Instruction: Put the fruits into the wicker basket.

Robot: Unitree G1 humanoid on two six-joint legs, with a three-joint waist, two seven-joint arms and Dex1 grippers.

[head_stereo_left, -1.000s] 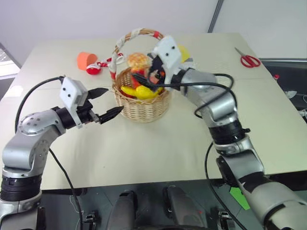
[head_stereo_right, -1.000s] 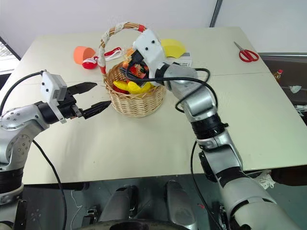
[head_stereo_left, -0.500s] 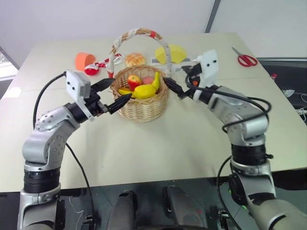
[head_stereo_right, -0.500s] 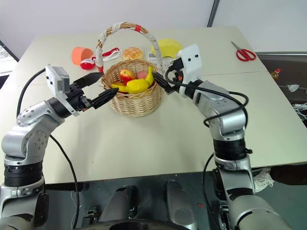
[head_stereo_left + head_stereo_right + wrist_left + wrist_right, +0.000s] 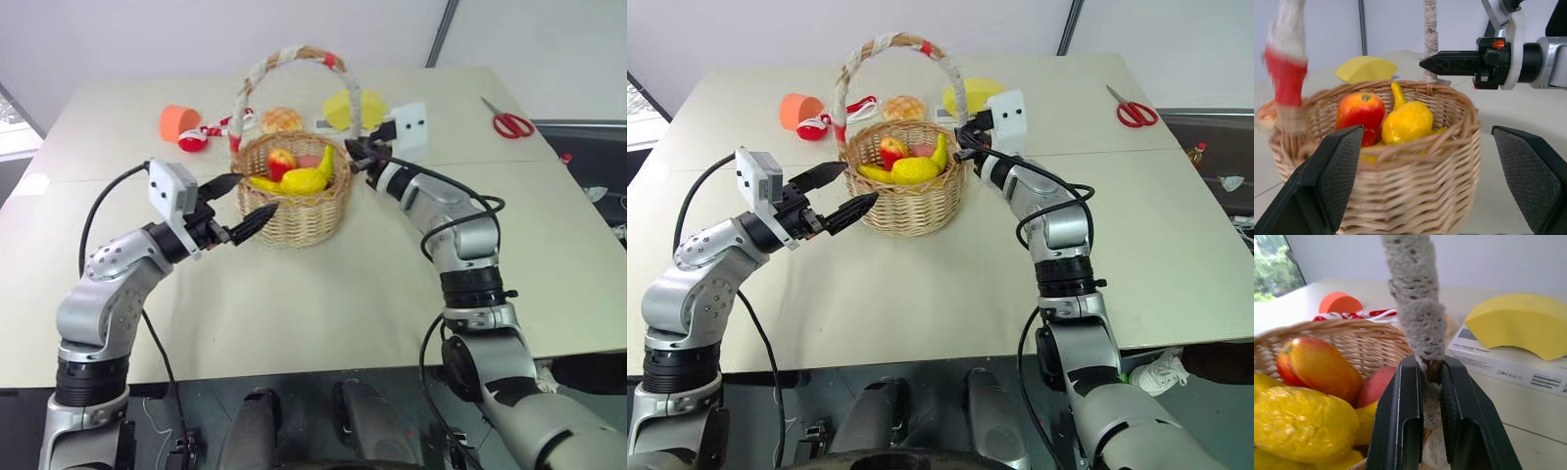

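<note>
The wicker basket (image 5: 294, 217) stands mid-table under its tall arched handle (image 5: 257, 76). Inside lie the red-orange mango (image 5: 282, 160), the yellow lemon (image 5: 305, 181) and the curved banana (image 5: 324, 163). My right gripper (image 5: 353, 155) is at the basket's right rim, shut on the handle's lace-wrapped foot (image 5: 1420, 328); its black fingers (image 5: 1400, 426) pinch it from both sides. My left gripper (image 5: 249, 197) is open just off the basket's left wall, touching nothing. In the left wrist view the basket (image 5: 1400, 196) sits ahead between the spread fingers.
Behind the basket lie an orange cup (image 5: 176, 122), a red and white item (image 5: 196, 140), a bread bun (image 5: 280, 119) and a yellow wedge (image 5: 345, 108) on a white box (image 5: 1508, 367). Red scissors (image 5: 509, 123) lie at the far right.
My right gripper came away from above the basket, swung round to its right side and shut on the handle's foot. My left gripper edged slightly closer to the basket, still open.
</note>
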